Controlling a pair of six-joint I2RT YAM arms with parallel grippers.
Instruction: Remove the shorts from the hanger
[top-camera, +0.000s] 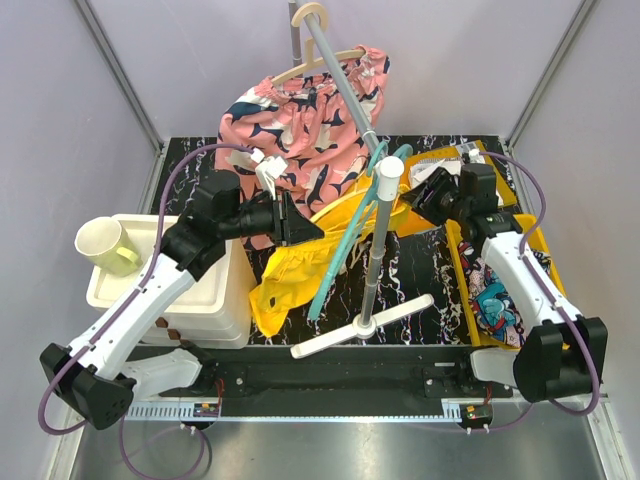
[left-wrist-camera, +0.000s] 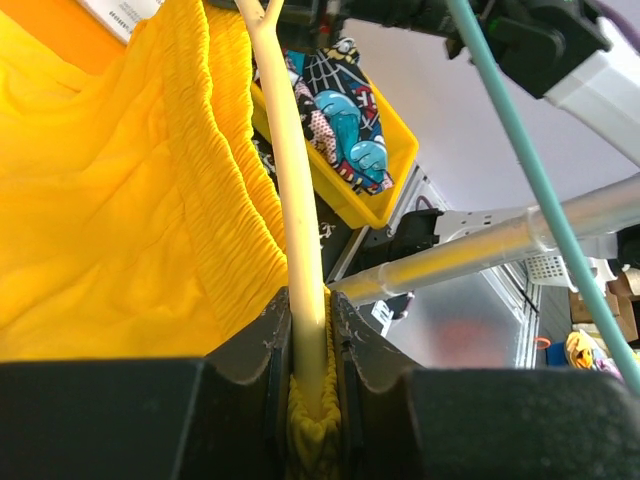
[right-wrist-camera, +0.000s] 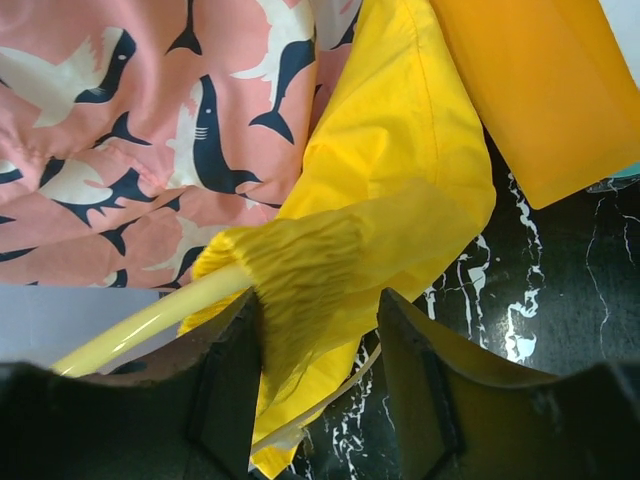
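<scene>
Across the hanger, both arms outstretched.

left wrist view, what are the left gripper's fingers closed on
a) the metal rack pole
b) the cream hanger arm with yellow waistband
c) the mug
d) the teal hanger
b: in the left wrist view the left gripper has its fingers shut on the cream hanger arm, with the gathered waistband of the yellow shorts bunched in the gap below it; the teal hanger and metal pole pass clear to the right.
</scene>
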